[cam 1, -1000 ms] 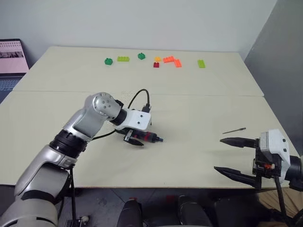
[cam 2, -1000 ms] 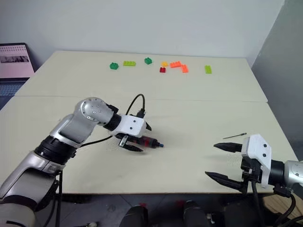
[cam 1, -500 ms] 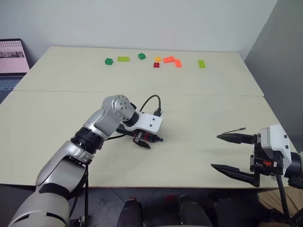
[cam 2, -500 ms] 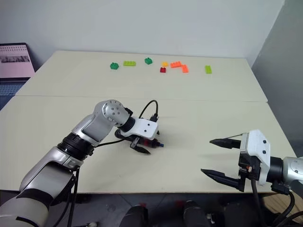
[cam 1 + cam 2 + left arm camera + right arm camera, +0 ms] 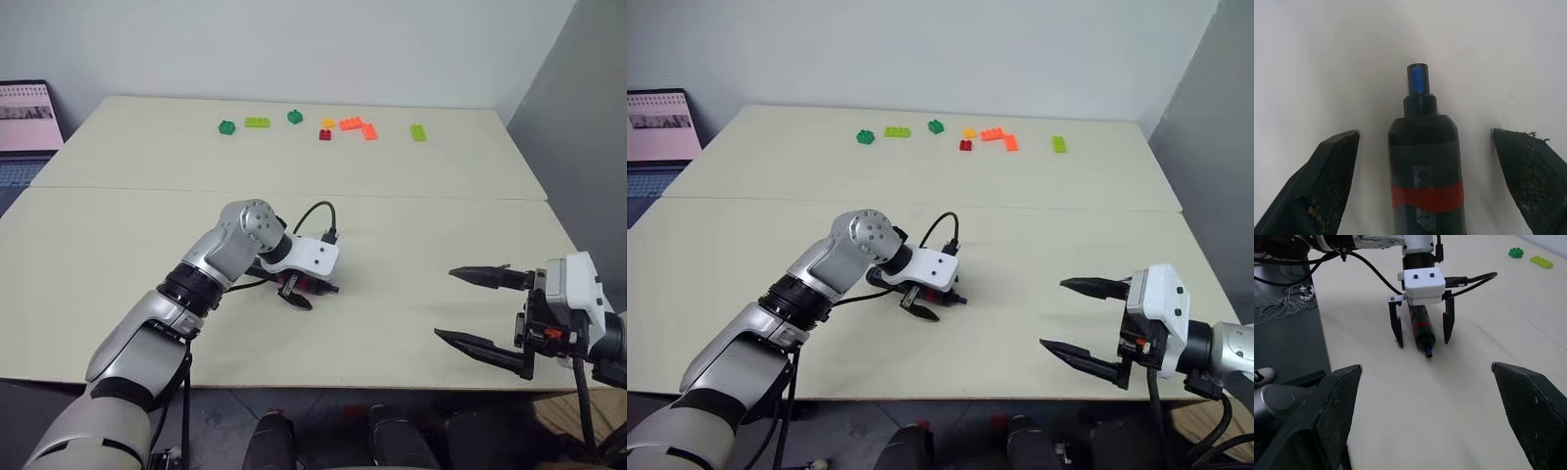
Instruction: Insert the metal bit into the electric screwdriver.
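Left wrist view: electric screwdriver, red-banded, its pale label unreadable, lies at centre frame between the wide-open left gripper fingers, ungripped. Right gripper, lower right, spread empty; toy bricks upper centre.

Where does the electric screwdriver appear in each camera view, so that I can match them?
Left eye: electric screwdriver at centre, under the left gripper.
Right eye: centre, same spot.
Left wrist: lower middle, between that gripper's open fingers.
Right wrist: upper middle, tip toward the camera.
Shared landmark: its blue tip.
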Robot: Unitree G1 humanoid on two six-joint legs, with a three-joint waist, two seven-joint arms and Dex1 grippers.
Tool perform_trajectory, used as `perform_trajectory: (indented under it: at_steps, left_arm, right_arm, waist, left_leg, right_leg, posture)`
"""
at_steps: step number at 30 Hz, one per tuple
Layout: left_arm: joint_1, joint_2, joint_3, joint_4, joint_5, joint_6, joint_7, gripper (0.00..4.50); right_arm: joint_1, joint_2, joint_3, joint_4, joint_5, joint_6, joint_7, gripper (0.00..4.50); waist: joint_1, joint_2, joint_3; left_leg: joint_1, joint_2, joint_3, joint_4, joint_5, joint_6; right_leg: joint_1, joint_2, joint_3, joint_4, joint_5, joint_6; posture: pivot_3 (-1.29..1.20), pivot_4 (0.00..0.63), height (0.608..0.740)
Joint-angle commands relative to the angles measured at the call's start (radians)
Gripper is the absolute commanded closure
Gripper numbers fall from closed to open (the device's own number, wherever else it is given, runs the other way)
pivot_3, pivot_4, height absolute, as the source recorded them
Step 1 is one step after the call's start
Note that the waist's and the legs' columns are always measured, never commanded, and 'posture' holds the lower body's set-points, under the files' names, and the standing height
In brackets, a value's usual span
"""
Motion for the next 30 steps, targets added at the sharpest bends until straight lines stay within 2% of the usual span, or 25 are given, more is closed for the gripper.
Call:
perform_trajectory:
  at_steps: [1, 6, 13, 28, 30]
  left_arm:
    - [-0.011, -0.009, 0.001, 0.008, 0.010, -0.010, 0.005, 0.00]
    - [-0.014, -0.015, -0.001, -0.001, 0.008, 0.009, -0.012, 0.00]
    - [-0.053, -0.010, -0.031, 0.049, 0.050, -0.049, -0.026, 0.00]
    - [-0.107, -0.060, -0.061, 0.138, 0.094, -0.104, -0.053, 0.00]
    - [-0.108, -0.065, -0.067, 0.141, 0.103, -0.106, -0.051, 0.36]
  right_arm:
    - [0.008, 0.000, -0.017, -0.024, 0.000, -0.013, -0.001, 0.03]
    - [0.025, 0.002, -0.015, -0.034, -0.004, -0.014, -0.004, 0.03]
    - [0.025, 0.007, 0.008, -0.039, -0.012, -0.014, -0.016, 0.03]
    - [0.013, 0.006, 0.040, -0.040, -0.019, -0.013, -0.035, 0.03]
    - [0.009, 0.006, 0.045, -0.038, -0.021, -0.013, -0.036, 0.00]
  waist:
    - [0.000, 0.000, 0.000]
    - [0.001, 0.000, 0.000]
    - [0.000, 0.000, 0.000]
    - [-0.003, 0.000, 0.000]
    - [-0.003, 0.000, 0.000]
  left_leg:
    - [0.000, 0.000, 0.000, 0.000, 0.000, 0.000]
    - [0.000, 0.000, 0.000, 0.000, 0.000, 0.000]
    - [0.000, 0.000, 0.000, 0.000, 0.000, 0.000]
    - [0.000, 0.000, 0.000, 0.000, 0.000, 0.000]
    - [0.000, 0.000, 0.000, 0.000, 0.000, 0.000]
  right_leg:
    - [0.000, 0.000, 0.000, 0.000, 0.000, 0.000]
    - [0.000, 0.000, 0.000, 0.000, 0.000, 0.000]
    - [0.000, 0.000, 0.000, 0.000, 0.000, 0.000]
    - [0.000, 0.000, 0.000, 0.000, 0.000, 0.000]
    - [0.001, 0.000, 0.000, 0.000, 0.000, 0.000]
  posture:
    - [0.00, 0.150, 0.740]
    - [0.00, 0.150, 0.740]
    - [0.00, 0.150, 0.740]
    - [0.00, 0.150, 0.740]
    - [0.00, 0.150, 0.740]
